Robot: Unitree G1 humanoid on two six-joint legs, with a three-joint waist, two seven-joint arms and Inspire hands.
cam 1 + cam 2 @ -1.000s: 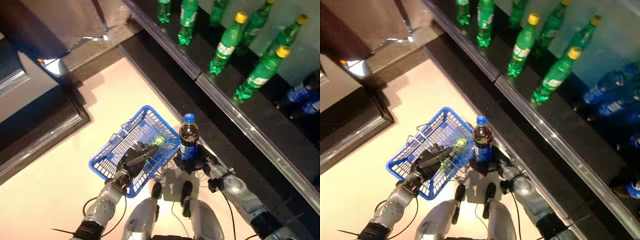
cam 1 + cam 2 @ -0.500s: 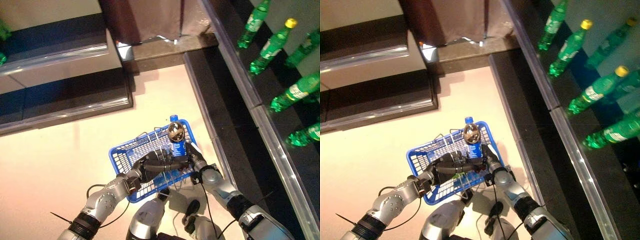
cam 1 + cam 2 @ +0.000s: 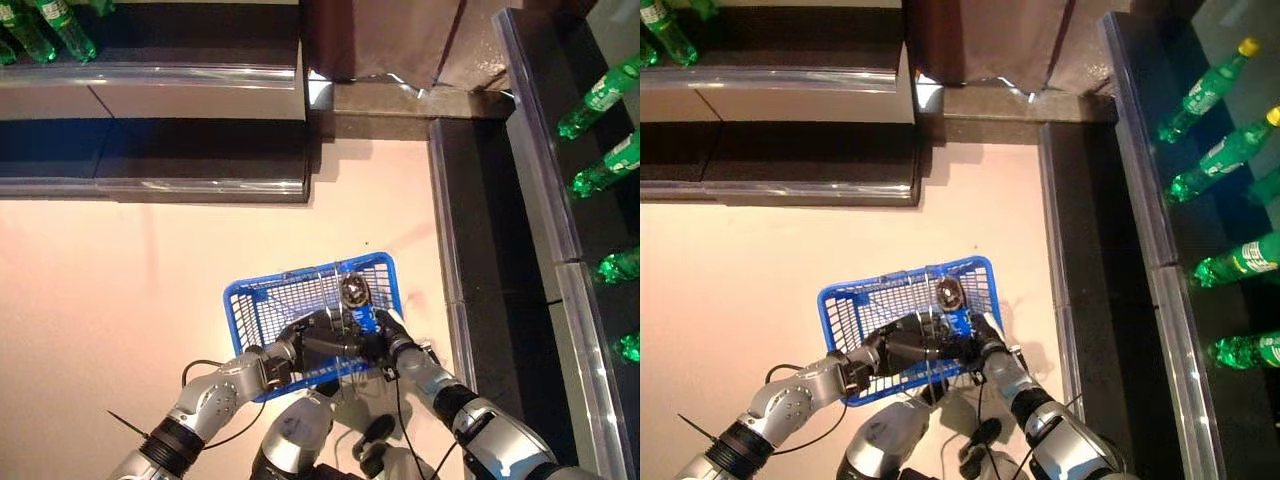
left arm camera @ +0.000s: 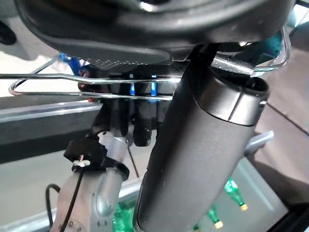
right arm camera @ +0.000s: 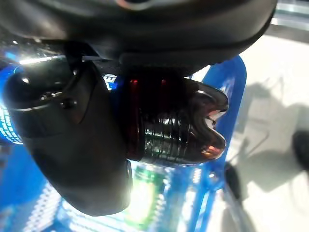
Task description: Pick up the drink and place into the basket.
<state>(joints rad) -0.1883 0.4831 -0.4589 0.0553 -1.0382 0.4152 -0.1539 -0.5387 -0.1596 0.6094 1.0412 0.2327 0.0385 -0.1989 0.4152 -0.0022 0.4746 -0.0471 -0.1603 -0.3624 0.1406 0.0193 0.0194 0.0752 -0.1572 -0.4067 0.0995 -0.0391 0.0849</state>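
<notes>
The blue basket point(image 3: 240, 300) hangs in front of me above the pale floor. My left hand point(image 3: 318, 345) is shut on its thin wire handles point(image 4: 96, 77). My right hand point(image 3: 388, 338) is shut on a dark cola bottle point(image 3: 353, 292) with a blue label. It holds the bottle tipped over, inside the basket's right end, with the ridged bottom point(image 5: 193, 125) facing out. The thumb point(image 5: 67, 145) wraps the bottle's side. A green drink point(image 5: 142, 193) lies on the basket floor below it. The two hands are close together at the basket's near rim.
A dark shelf with green bottles point(image 3: 610, 160) runs down the right side behind a metal edge point(image 3: 545, 230). Another low shelf with green bottles point(image 3: 50, 30) crosses the top left. A brown panel point(image 3: 380, 35) stands at the top middle.
The camera has swung left, so the shelves have shifted. My right hand has carried the cola bottle from beside the basket's right rim into the basket and tipped it over.
</notes>
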